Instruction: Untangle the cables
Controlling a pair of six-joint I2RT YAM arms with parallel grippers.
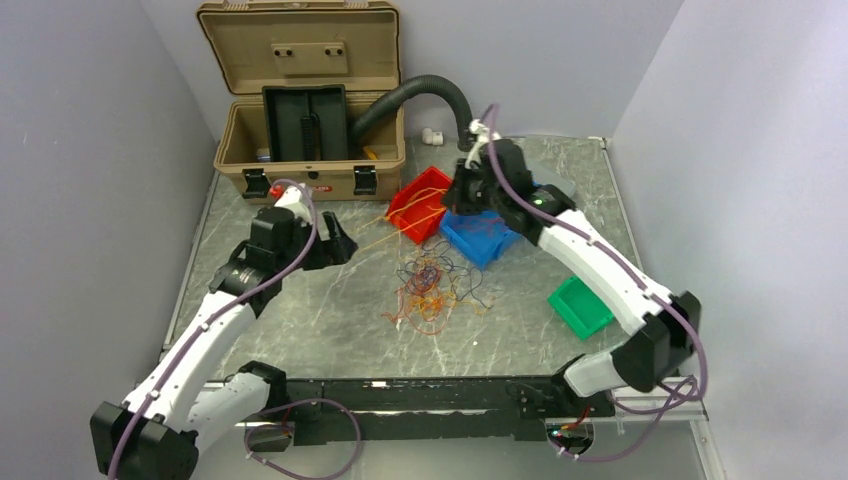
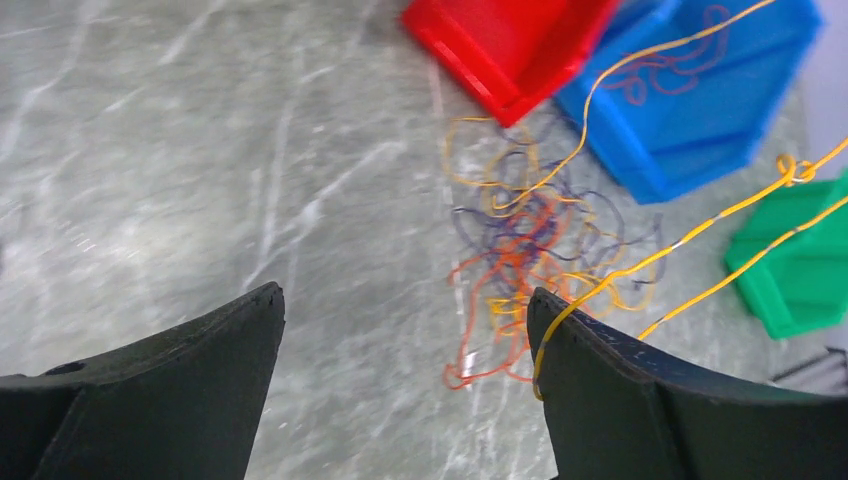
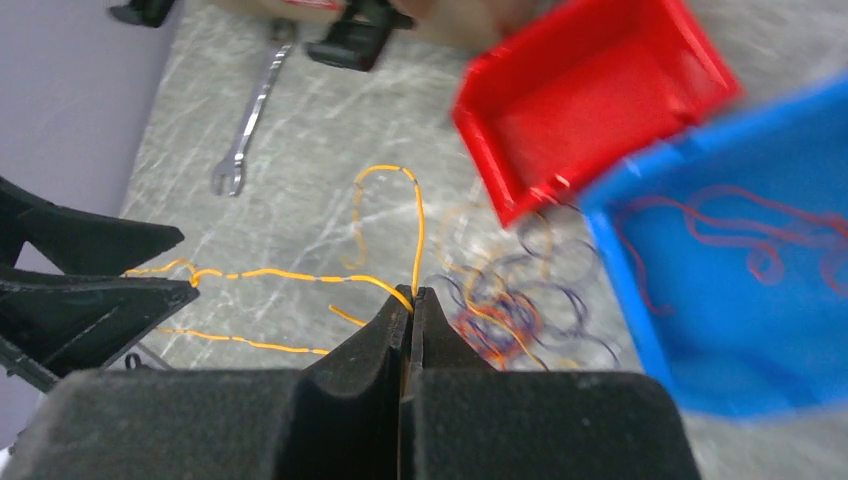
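Tabletop (image 1: 300, 320): cable (image 3: 300, 274) prob. in R tool (image 3: 408, 300)

Loose tangle of cables (image 1: 432, 285) (orange, red, black) on marbled table (image 1: 300, 310), near red bin (image 1: 405, 215)

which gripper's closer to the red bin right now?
Right. The right gripper, shut on an orange cable, hangs at the red bin's right edge in the top view. The left gripper, open, sits off to the bin's left, clearly apart from it.

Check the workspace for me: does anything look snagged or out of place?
Yes: an orange-yellow wire is hooked over one finger of the open left gripper. It runs on to the shut right gripper instead of dropping free.
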